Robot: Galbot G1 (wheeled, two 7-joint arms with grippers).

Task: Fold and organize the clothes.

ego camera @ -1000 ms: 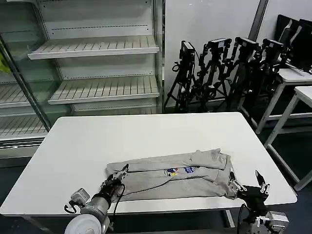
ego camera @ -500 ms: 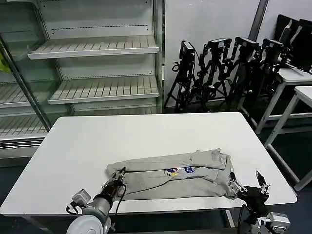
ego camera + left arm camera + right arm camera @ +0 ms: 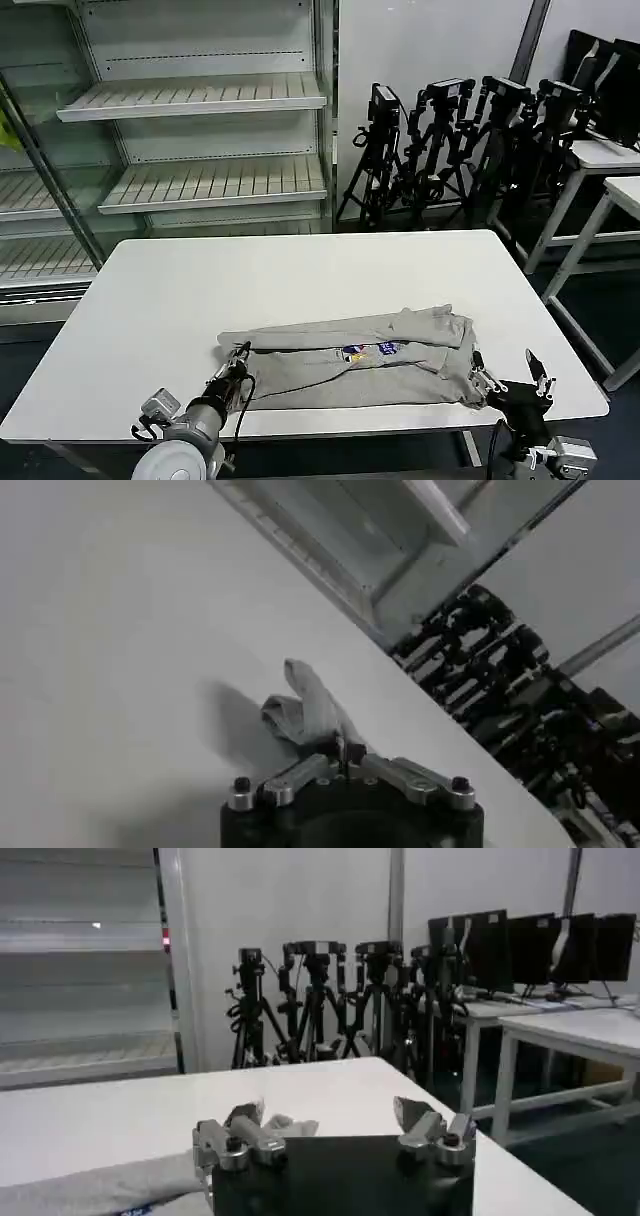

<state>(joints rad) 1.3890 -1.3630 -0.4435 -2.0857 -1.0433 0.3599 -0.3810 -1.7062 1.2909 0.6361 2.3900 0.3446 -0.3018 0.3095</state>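
T-shirt [image 3: 355, 358] soft, limp, best gripped at hem corners; left gripper [image 3: 237, 360] pinched on left edge; right gripper [image 3: 508, 379] spread wide, empty.

The head camera looks down and forward over the table [image 3: 300, 275]. Both wrist cameras sit low near its surface, sharing the tripods [image 3: 330, 998] behind.

the left gripper [image 3: 238, 362] covers the far left corner of the grey t-shirt [image 3: 360, 358], and its fingertips sink into the cloth there, so the grip itself is hidden. the shirt's chest print [image 3: 368, 351] is too small to read. beside the shirt's right end, the right gripper [image 3: 508, 372] has its arm cut off by the picture's lower edge.
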